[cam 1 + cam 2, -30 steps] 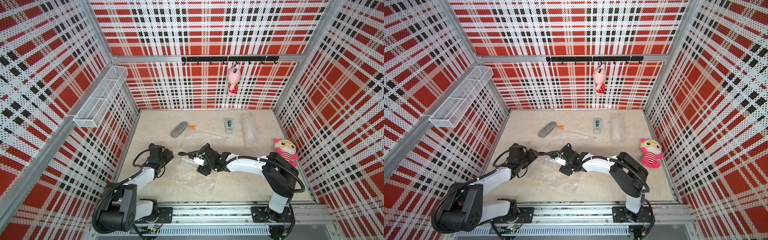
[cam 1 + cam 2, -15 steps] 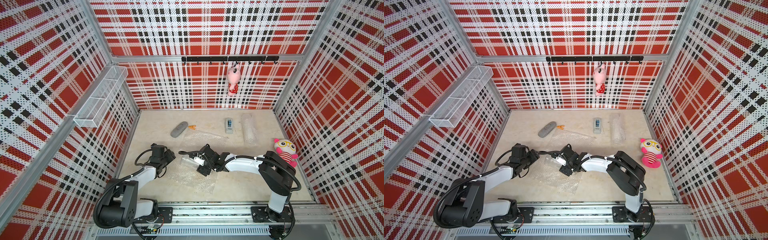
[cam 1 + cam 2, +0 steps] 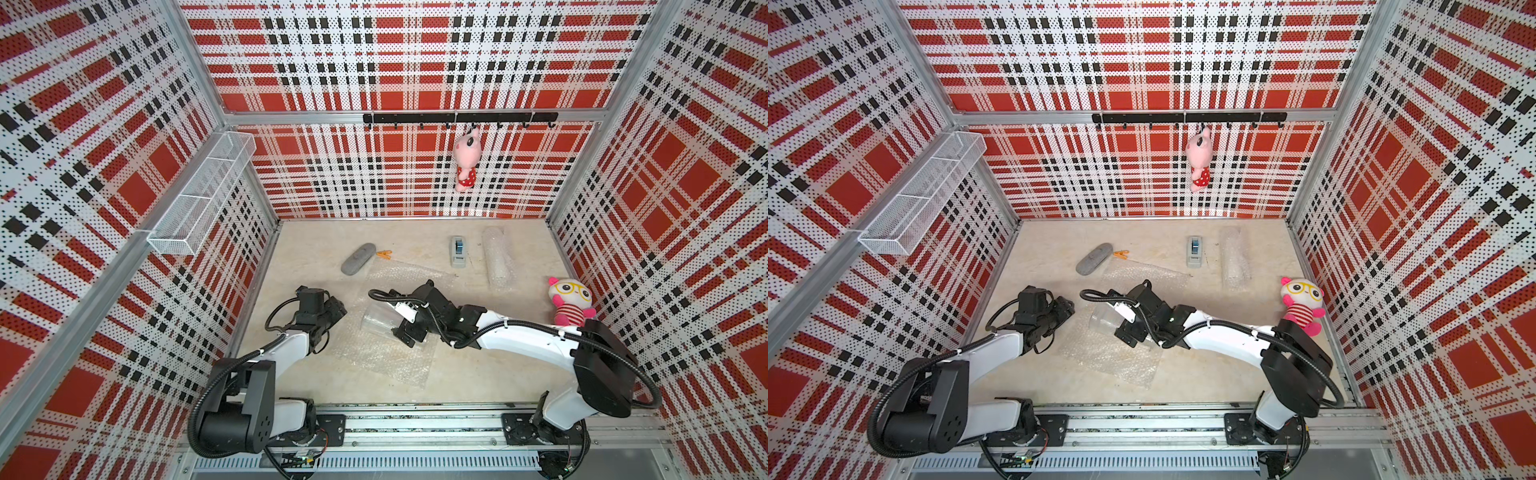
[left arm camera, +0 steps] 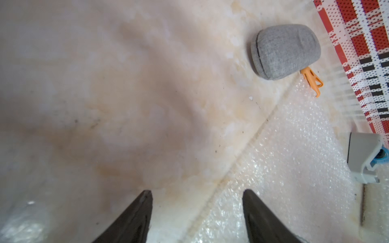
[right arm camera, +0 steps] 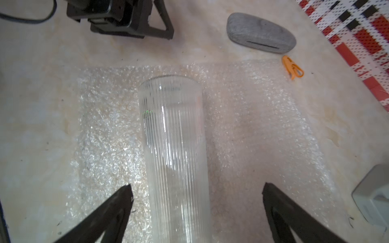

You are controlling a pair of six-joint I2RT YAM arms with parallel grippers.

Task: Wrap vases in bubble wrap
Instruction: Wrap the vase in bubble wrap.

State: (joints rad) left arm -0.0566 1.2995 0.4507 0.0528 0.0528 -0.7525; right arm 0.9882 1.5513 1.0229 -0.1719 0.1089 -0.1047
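My left jaws are open and hold nothing. Between them I see bare worktop (image 4: 105, 105) and the edge of the bubble wrap (image 4: 294, 157), which runs under one tip. Ahead of them, well apart, lie a grey case (image 4: 286, 50), an orange clip (image 4: 311, 81) just beside it, and a tape holder (image 4: 364, 155).

My right jaws are wide open too. The glass vase (image 5: 174, 151) lies on its side well below them, on the middle of the wrap. There is a gap above it, so I am not touching it. Its far end points away from these jaws, toward my left jaws.

I think the vase is hard, smooth and easy to break. It is round, so it may roll, and glass can slip. I would hold it gently across its ribbed body, not at the thin rim. The wrap looks soft, light and floppy. I would pinch it at an edge or a corner and fold it over the vase.

Far off past my right jaws lies a bundle (image 3: 496, 259) of wrap. I cannot tell what is inside.
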